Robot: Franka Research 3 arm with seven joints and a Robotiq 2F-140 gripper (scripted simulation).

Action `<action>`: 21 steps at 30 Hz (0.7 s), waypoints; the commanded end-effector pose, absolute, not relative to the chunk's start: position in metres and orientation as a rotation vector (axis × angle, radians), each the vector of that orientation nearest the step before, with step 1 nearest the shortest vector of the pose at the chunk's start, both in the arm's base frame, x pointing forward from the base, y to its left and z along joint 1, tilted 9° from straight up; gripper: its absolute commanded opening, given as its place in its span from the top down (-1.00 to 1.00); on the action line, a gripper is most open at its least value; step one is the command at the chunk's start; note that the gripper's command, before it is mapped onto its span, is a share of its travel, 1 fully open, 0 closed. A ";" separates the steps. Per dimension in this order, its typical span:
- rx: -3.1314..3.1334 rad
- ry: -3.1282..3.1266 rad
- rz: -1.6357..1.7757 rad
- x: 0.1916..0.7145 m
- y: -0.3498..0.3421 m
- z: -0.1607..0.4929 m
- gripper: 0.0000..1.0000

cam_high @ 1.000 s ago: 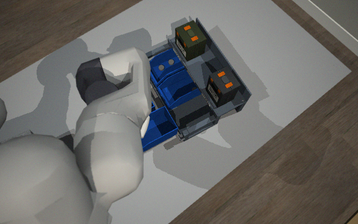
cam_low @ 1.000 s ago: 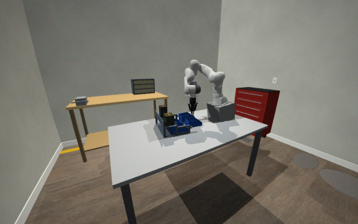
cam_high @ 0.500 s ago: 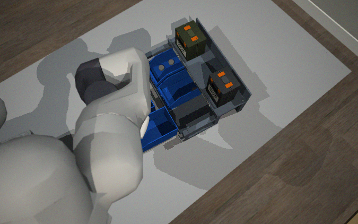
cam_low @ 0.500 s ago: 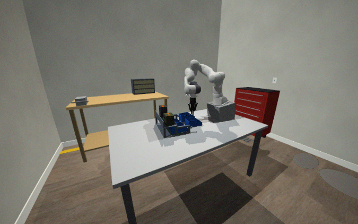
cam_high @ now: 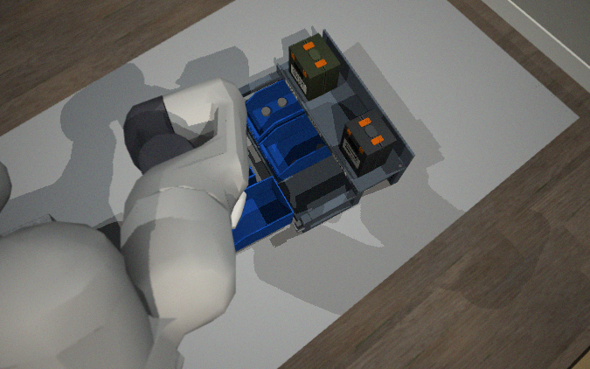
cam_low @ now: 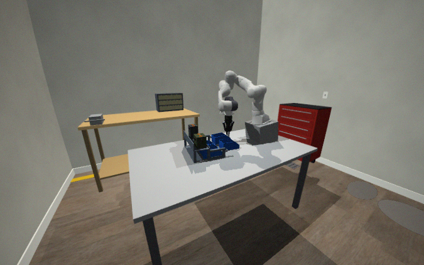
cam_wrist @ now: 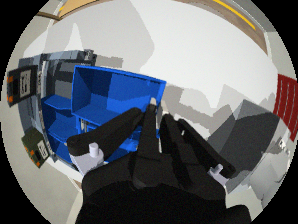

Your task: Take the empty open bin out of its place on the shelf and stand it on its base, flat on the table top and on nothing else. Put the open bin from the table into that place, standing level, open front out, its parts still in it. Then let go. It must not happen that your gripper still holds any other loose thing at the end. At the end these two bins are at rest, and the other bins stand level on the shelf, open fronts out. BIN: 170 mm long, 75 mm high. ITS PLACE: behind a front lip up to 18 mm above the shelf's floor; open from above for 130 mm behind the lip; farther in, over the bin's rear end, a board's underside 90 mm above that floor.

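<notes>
The jaws pinch the near wall of the empty blue bin [cam_wrist: 109, 96]. The bin body extends away from the fingertips toward the shelf [cam_high: 381, 133], at its front edge, above the grey surface [cam_high: 447, 82]. Bin-to-surface contact cannot be determined.

No legible text, brand, number or sign found in any view. The green case [cam_high: 314, 66] on the shelf unit [cam_high: 404, 158] carries a white label [cam_high: 297, 76] on its front face; its printing is too small and blurred to read. The dark grey case [cam_high: 368, 142] beside it carries a similar white label [cam_high: 350, 152], likewise unreadable. The blue bins [cam_high: 288, 142], red tool cabinet [cam_low: 303, 127] and drawer organiser [cam_low: 169, 102] show no markings.
</notes>
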State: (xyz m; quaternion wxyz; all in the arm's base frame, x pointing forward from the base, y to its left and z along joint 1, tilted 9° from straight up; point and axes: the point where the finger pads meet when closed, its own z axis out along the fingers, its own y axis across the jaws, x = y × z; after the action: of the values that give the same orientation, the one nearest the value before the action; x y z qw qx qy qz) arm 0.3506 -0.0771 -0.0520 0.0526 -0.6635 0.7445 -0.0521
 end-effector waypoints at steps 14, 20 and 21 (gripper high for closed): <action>-2.012 2.269 -0.168 0.353 -0.079 -0.060 1.00; -2.012 2.269 -0.167 0.354 -0.079 -0.065 1.00; -2.012 2.269 -0.167 0.354 -0.079 -0.067 1.00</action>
State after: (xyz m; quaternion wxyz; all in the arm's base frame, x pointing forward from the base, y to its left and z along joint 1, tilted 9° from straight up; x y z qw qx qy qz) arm 0.3507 -0.0828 -0.0637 0.0469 -0.6626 0.7454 -0.0553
